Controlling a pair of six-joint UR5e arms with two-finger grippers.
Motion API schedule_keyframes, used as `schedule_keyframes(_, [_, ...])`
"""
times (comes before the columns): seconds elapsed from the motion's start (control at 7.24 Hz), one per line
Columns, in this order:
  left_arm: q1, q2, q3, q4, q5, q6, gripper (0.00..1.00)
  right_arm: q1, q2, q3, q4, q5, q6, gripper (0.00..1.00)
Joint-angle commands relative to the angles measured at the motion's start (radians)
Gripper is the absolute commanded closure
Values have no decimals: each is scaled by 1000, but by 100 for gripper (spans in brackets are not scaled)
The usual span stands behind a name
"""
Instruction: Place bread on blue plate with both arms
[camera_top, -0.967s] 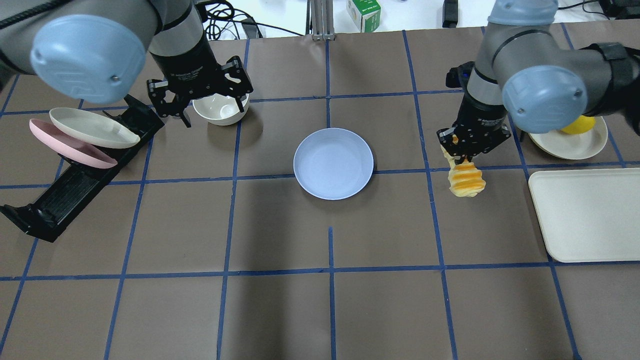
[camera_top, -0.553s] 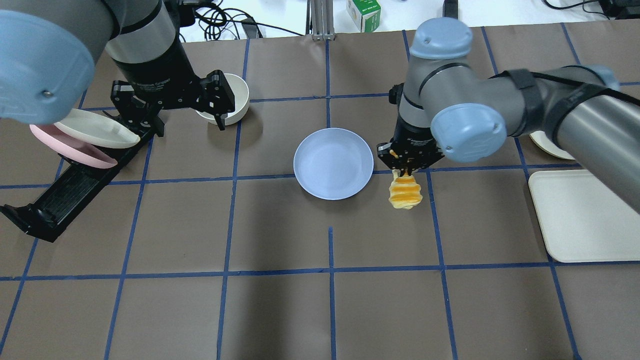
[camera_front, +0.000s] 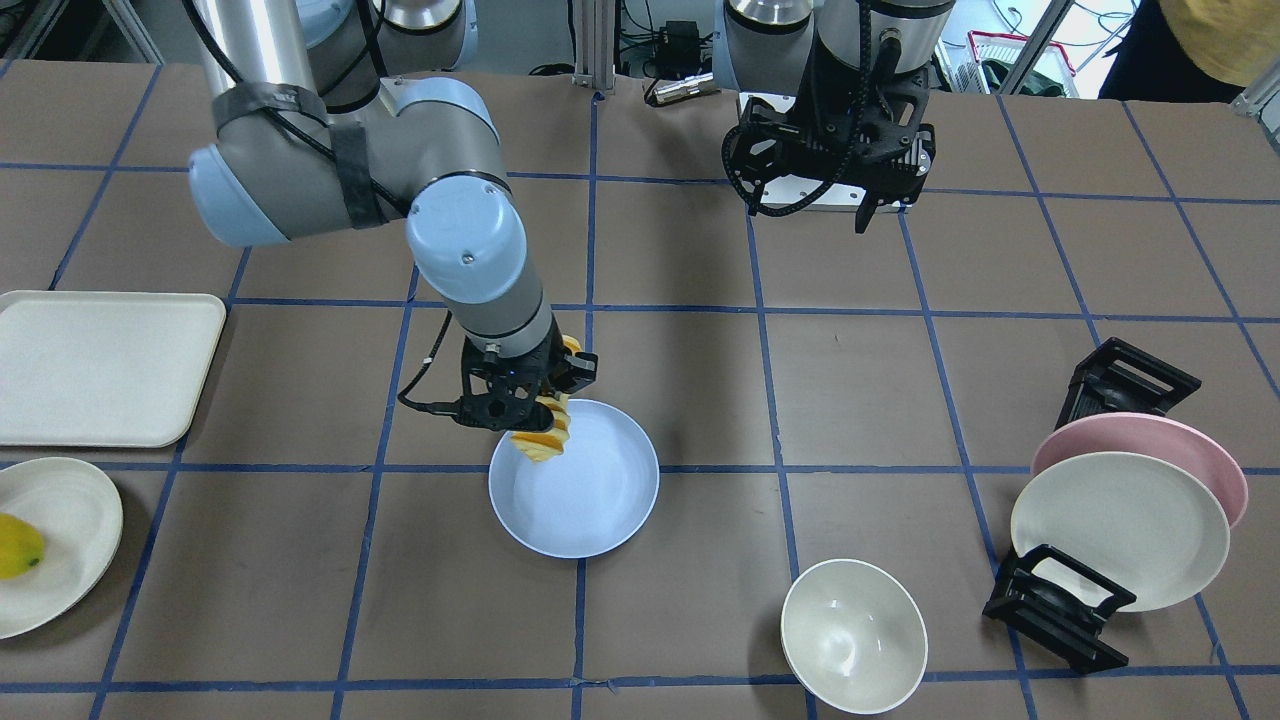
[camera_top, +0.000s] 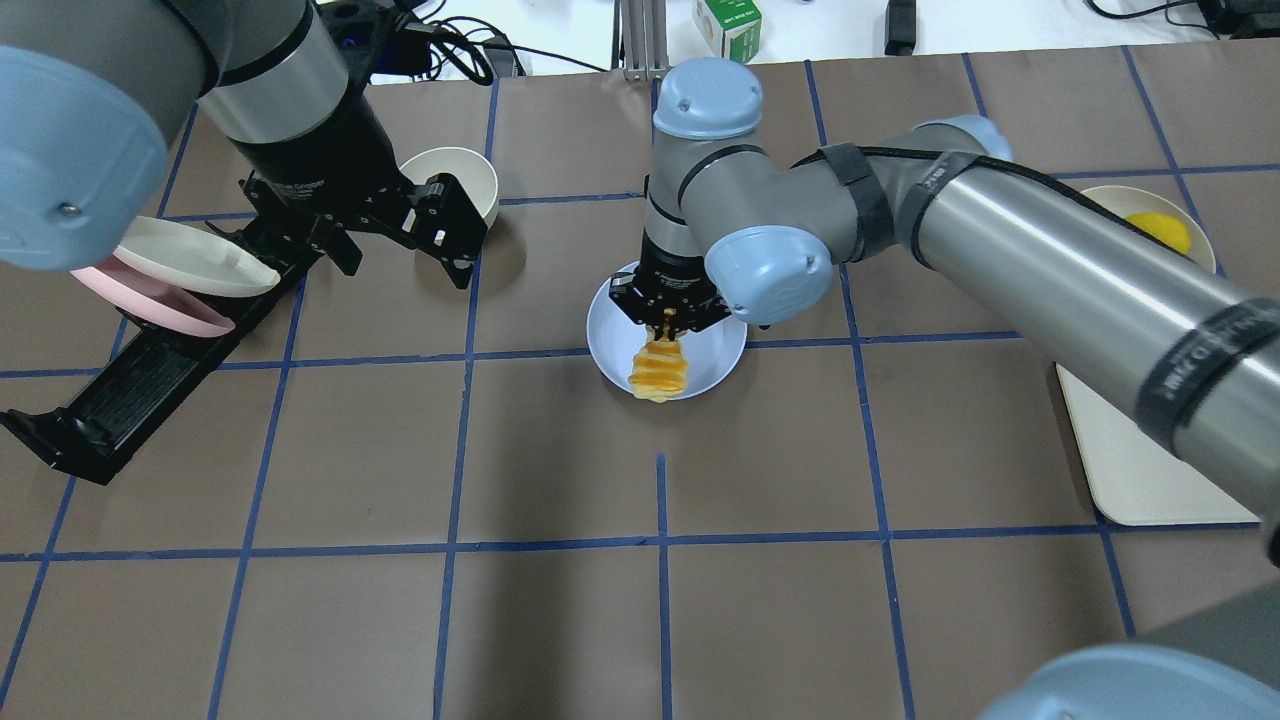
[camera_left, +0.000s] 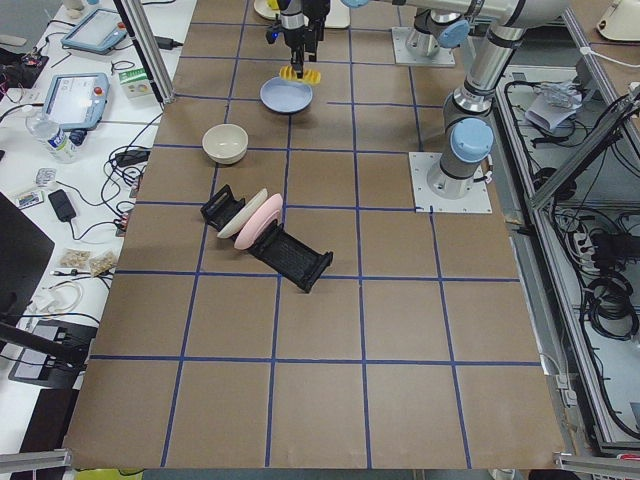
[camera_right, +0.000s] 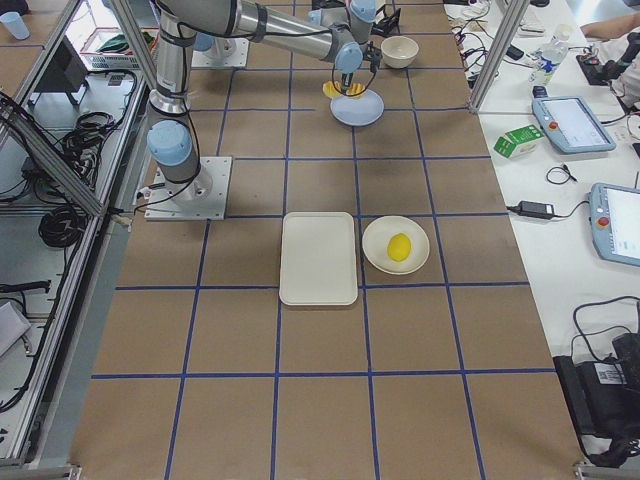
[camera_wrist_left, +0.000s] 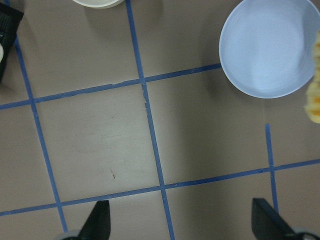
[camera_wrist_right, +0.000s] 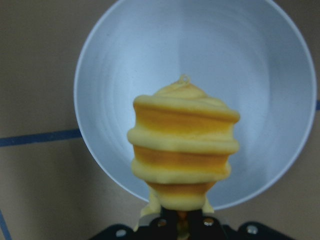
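Bread, end-clamped in right gripper (camera_top: 667, 322) jaws, seemingly overhangs blue plate (camera_top: 612, 336) rim; release may spill it onto bench (camera_top: 560, 450); left gripper (camera_top: 403, 256) jaws wide, empty.

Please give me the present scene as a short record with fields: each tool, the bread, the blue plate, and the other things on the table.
right tool: shut on the bread
bread: held roughly level in the tool, over the blue plate, not yet laid flat
left tool: open, empty, raised above the table
rack: black, holds a cream plate and a pink plate
bowl: cream, empty
robot's right end: yellow fruit on a cream dish, beside a cream tray
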Motion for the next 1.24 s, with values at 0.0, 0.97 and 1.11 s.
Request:
schedule_keyframes(0.0, [12, 3, -5, 1, -10, 4, 0, 15, 60, -68, -67, -20, -88, 100])
schedule_keyframes(0.97, [13, -13, -8, 70, -10, -12, 0, 6, 91, -50, -61, -77, -61, 0])
schedule_keyframes(1.11, [13, -10, -7, 76, -10, -21, 0, -6, 82, -50, -49, -77, -64, 0])
